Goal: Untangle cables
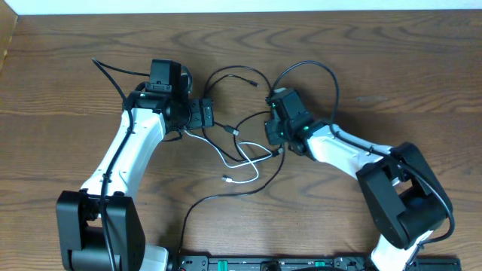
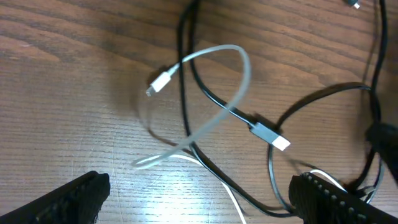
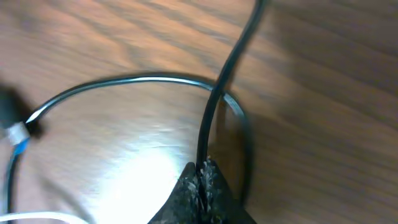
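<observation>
Pinching a black cable [image 3: 219, 87] — right tool [image 3: 202, 169] clenched on it; left tool [image 2: 199, 199] released wide over the white cable [image 2: 242, 74].

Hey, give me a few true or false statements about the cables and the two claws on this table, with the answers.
1. The right claw is shut on a black cable. True.
2. The left claw grips the white cable. False: it is open and holds nothing.
3. The white cable forms a loop. True.
4. The table is glass. False: it is brown wood.
</observation>
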Motion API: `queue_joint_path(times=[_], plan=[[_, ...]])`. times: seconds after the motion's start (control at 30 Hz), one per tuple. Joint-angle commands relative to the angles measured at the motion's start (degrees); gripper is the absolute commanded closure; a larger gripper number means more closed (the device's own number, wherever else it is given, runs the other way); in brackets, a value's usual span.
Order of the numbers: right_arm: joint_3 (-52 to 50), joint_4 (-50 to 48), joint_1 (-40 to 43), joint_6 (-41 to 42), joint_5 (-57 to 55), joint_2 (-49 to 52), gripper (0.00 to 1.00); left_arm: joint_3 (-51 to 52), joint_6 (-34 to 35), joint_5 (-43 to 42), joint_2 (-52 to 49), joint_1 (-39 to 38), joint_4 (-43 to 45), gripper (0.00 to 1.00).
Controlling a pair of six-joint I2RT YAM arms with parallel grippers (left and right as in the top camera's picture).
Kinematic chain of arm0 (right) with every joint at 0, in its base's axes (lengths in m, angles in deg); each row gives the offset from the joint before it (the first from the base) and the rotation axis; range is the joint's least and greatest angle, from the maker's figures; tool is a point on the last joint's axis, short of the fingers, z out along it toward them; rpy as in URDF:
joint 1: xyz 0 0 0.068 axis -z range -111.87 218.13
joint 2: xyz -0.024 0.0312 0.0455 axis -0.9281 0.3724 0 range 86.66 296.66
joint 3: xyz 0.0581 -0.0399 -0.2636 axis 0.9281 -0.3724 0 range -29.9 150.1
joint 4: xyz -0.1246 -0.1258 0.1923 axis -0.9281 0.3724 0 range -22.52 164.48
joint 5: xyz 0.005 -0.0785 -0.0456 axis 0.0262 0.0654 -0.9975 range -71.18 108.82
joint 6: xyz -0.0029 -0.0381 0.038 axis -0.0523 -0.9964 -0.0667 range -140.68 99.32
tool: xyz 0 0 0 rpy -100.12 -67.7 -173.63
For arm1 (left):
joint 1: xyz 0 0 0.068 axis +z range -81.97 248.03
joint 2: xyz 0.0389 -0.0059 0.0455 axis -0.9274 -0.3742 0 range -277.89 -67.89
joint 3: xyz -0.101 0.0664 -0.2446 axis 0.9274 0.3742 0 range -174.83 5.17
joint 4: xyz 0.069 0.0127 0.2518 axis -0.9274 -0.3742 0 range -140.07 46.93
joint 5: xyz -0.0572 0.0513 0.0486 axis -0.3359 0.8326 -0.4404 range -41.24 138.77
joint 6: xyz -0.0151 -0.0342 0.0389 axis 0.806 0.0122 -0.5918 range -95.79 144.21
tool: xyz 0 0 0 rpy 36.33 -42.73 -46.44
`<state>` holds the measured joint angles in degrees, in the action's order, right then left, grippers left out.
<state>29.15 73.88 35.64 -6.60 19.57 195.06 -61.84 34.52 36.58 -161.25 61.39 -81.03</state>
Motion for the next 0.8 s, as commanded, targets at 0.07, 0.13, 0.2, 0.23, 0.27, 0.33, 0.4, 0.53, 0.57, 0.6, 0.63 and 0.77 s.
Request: queue_joint_path(times=[0.07, 0.13, 0.2, 0.23, 0.27, 0.33, 0.4, 0.53, 0.57, 0.6, 0.63, 0.77], plan=[[-0.2, -1.3, -2.7, 0.9, 2.2, 0.8, 0.9, -0.4, 0.0, -0.7, -0.2, 0.2, -0.2, 0.02], [-0.2, -1.5, -2.9, 0.9, 2.2, 0.8, 0.89, -0.4, 0.0, -0.7, -0.2, 0.2, -0.2, 0.02], [-0.2, -1.5, -2.9, 0.9, 2.2, 0.8, 0.89, -0.4, 0.0, -0.7, -0.2, 0.2, -0.2, 0.02], [-0.2, -1.5, -2.9, 0.9, 2.2, 0.8, 0.89, -0.4, 0.0, -0.7, -0.2, 0.2, -0.2, 0.02], [-0.2, -1.5, -2.9, 0.9, 2.2, 0.8, 0.89, -0.4, 0.0, -0.7, -0.2, 0.2, -0.2, 0.02], [-0.2, -1.5, -2.9, 0.9, 2.2, 0.8, 0.81, -0.4, 0.0, -0.7, -0.2, 0.2, -0.2, 0.02], [-0.2, -1.5, -2.9, 0.9, 2.3, 0.7, 0.71, -0.4, 0.0, -0.7, -0.2, 0.2, -0.2, 0.02], [-0.2, -1.1, -2.8, 0.1, 2.9, -1.2, 0.35, -0.4, 0.0, -0.7, -0.2, 0.2, -0.2, 0.02], [-0.2, -1.0, -2.8, -0.4, 2.9, -1.8, 0.33, -0.4, 0.0, -0.7, -0.2, 0.2, -0.2, 0.02], [-0.2, -0.8, -2.8, -0.7, 2.9, -2.8, 0.32, -0.4, 0.0, -0.7, -0.2, 0.2, -0.2, 0.02], [-0.2, -0.8, -2.8, -0.7, 2.9, -3.7, 0.31, -0.4, 0.0, -0.7, -0.2, 0.2, -0.2, 0.02], [-0.2, -1.6, -2.9, -0.6, 6.2, -7.3, 0.28, -0.4, 0.0, -0.7, -0.2, 0.2, -0.2, 0.02]])
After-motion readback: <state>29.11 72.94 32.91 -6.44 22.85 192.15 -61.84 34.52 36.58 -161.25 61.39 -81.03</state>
